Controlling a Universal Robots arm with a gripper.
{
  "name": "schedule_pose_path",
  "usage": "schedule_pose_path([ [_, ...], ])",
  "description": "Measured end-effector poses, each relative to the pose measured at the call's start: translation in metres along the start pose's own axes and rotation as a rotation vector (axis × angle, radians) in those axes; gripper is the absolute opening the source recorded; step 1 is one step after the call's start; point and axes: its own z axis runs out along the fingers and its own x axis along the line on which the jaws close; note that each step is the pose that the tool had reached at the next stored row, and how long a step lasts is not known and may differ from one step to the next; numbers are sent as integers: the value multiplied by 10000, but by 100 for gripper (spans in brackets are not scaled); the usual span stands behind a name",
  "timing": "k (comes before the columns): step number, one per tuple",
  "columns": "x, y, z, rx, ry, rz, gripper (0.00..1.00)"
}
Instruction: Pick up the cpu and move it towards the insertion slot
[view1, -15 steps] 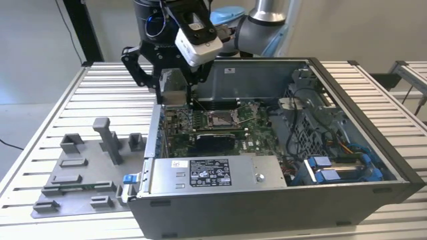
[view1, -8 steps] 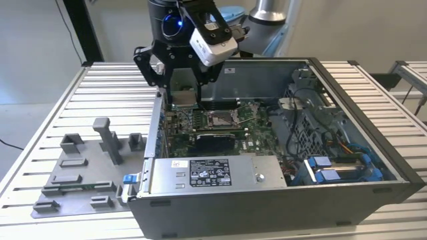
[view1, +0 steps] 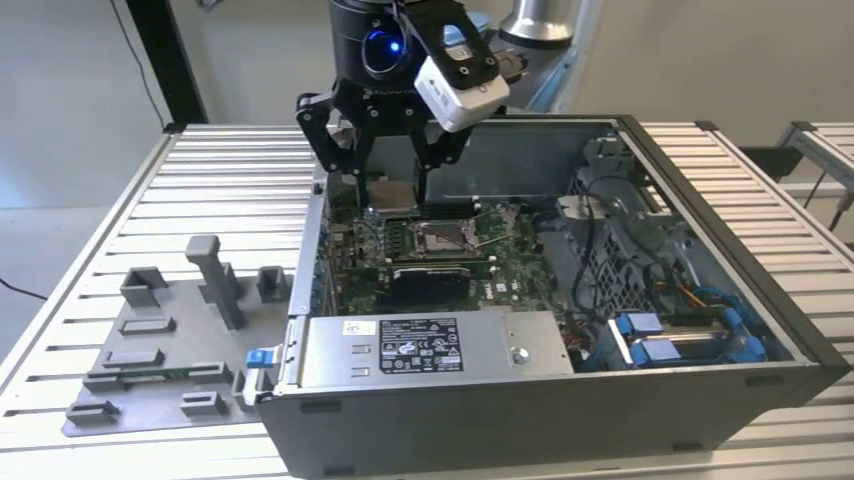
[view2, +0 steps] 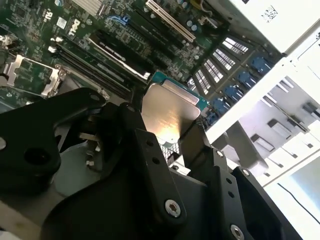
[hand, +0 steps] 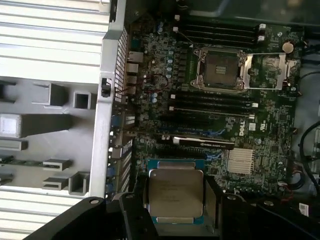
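- The desk (view1: 227, 170) is a wide slatted metal top, and it carries everything here.
- On it sits an open computer case (view1: 534, 420), lying on its side so I'm looking straight down into it.
- The arm (view1: 380, 45) comes down from above at the back of the case, near the wall on the exterior view's left, with a pale camera block (view1: 461, 75) strapped to its wrist.
- The green motherboard (view1: 514, 270) covers the floor of the case, with dark memory and expansion slots running across it.
- A grey fixture plate (view1: 160, 340) with upright blocks lies on the desk, on the exterior view's left, just beside the case.
- The silver power supply (view1: 427, 350) lies along the near side of the case, its label facing up.
- Now the pincer (hand: 175, 197): its black fingers (hand: 212, 197) are closed in on two opposite edges of the cpu (hand: 175, 192), one on each side, gripping it and nothing else.
- The insertion slot (hand: 220, 70) sits mid-board with its dark centre exposed and its shiny frame swung open to one side.
- And the cpu itself: it's flat, silvery top up, and hangs above the board, clear of it in the second wrist view (view2: 170, 112).
- In the exterior view the chip (view1: 390, 194) is behind the slot (view1: 438, 237) and to the exterior view's left of it, near but apart.
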Motion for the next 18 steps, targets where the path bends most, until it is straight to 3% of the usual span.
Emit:
schedule_pose_path([
  [18, -445, -36, 2, 0, 0, 0, 0],
])
